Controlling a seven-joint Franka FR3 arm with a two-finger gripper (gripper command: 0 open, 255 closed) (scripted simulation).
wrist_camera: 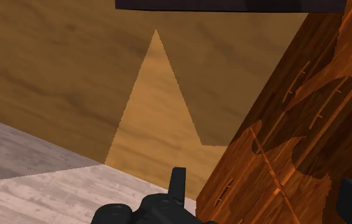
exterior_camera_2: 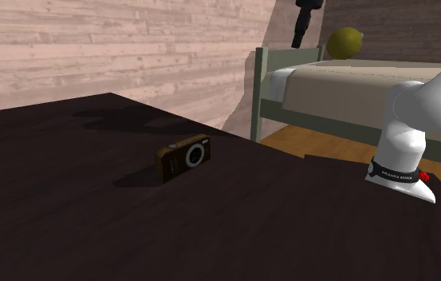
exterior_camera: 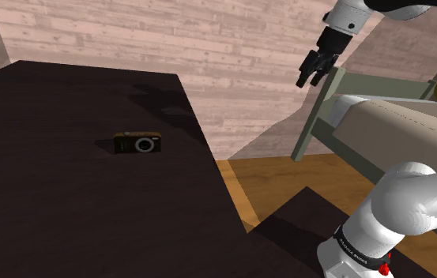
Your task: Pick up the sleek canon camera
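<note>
Hanging high near the bed frame [exterior_camera: 317,114], gripper [exterior_camera: 309,81] fingers spread apart, clasping nothing; far off and well below those fingers, lying on the dark table [exterior_camera: 50,197], the small dark camera [exterior_camera: 137,144]

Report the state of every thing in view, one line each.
Camera: standing upright on the table, not held.
Gripper: fingers open and empty, raised in the air near the bed's corner post, well away from the camera.
Table: dark top, bearing the camera.
Bed: by the wall, with a yellow-green round thing resting on it.
</note>
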